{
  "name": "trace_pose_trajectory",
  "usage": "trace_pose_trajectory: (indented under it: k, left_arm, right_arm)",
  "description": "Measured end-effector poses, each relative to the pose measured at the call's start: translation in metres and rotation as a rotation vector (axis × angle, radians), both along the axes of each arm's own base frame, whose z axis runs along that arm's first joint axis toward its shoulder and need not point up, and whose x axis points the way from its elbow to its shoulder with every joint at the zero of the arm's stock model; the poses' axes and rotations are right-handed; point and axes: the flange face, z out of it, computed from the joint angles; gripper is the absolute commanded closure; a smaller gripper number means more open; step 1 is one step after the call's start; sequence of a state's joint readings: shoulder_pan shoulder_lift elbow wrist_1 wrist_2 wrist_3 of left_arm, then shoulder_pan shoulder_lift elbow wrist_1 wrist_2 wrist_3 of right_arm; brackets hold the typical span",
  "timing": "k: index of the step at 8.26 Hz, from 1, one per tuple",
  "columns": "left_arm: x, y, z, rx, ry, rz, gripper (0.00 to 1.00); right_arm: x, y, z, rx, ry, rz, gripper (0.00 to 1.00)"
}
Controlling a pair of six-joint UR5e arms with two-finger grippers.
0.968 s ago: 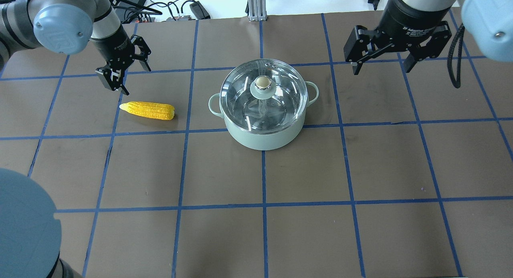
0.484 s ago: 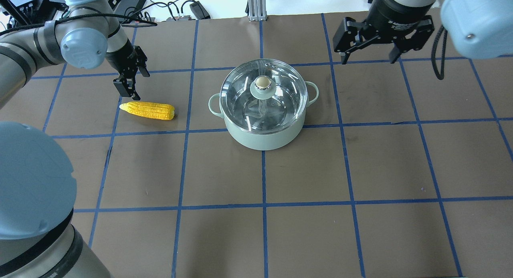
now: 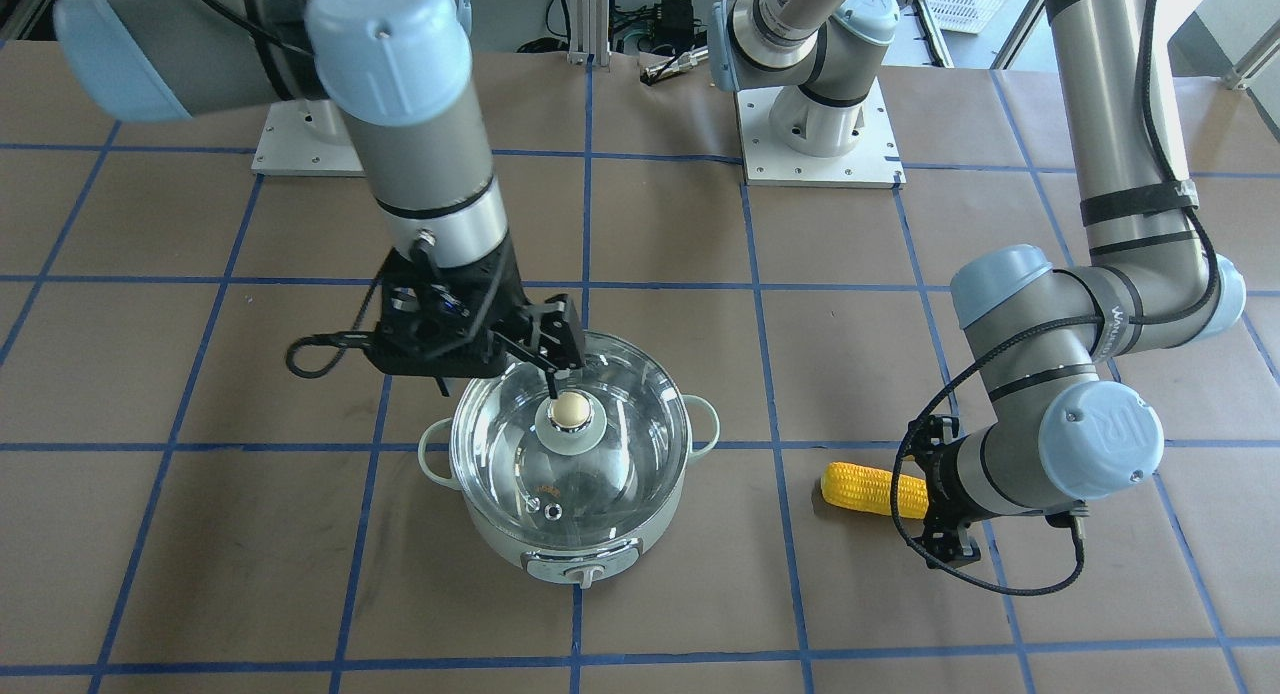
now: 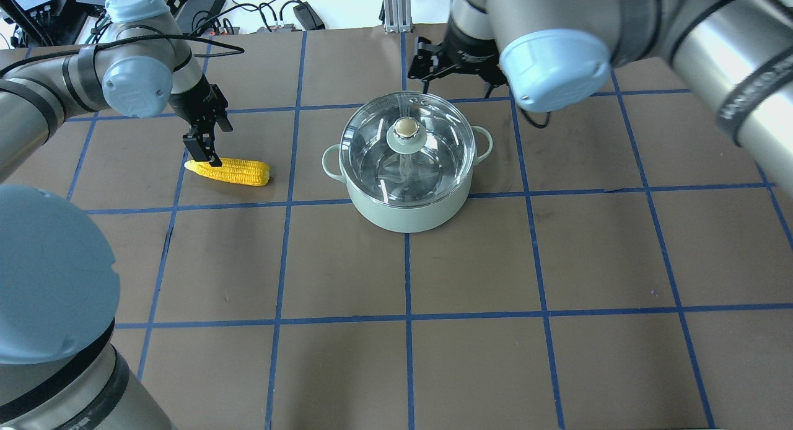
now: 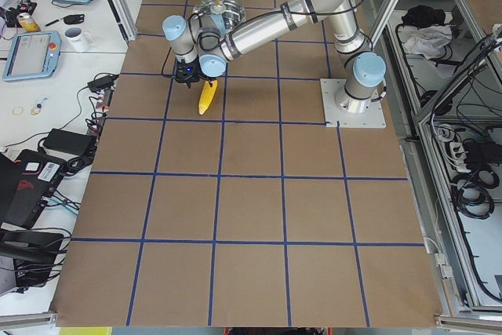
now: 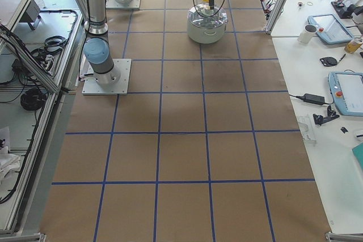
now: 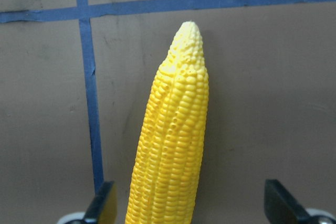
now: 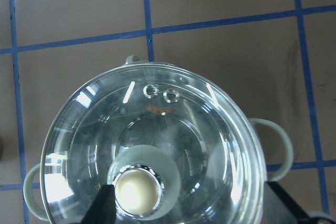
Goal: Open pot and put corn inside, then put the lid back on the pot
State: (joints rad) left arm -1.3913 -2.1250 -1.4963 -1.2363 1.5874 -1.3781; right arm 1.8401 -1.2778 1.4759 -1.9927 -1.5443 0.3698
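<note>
Pot (image 4: 406, 216), lid (image 4: 433, 139) seated, stands toward the desk edge opposite the robot's bases; right gripper (image 8: 194, 205) spread wide above the lid, knob nearer one finger, apparently untouched; corn (image 4: 232, 171) lies flat toward the desk's left end, well apart from the pot; left gripper (image 7: 191, 211) released, fingers straddling the corn nearer its pointed end.

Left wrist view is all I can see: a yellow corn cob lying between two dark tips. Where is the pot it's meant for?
Observer: The pot stands to the robot's right of the corn, not touching it.
Visitor: Is it open?
Observer: No, the glass lid sits on it.
Visitor: Is anything reaching for it?
Observer: The right gripper hangs over the lid, jaws open, the knob near one of them.
</note>
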Motion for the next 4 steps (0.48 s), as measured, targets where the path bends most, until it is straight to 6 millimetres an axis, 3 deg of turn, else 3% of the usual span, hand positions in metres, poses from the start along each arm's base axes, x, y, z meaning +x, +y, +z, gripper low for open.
trace_pose_trajectory:
  k: [1,2,4]
  left_arm:
    - [0.000,0.002,-0.005,0.000,-0.001,0.004,0.00]
    - [-0.001,0.003,-0.009,0.003,-0.001,0.006,0.00]
    - [-0.002,0.009,-0.023,0.029,0.002,0.012,0.00]
  right_arm:
    - [0.031,-0.005,-0.022,-0.002,0.009,-0.009,0.00]
    - [0.048,-0.008,-0.038,0.001,0.018,-0.010,0.00]
    - [0.058,-0.011,-0.056,0.014,0.032,-0.003,0.00]
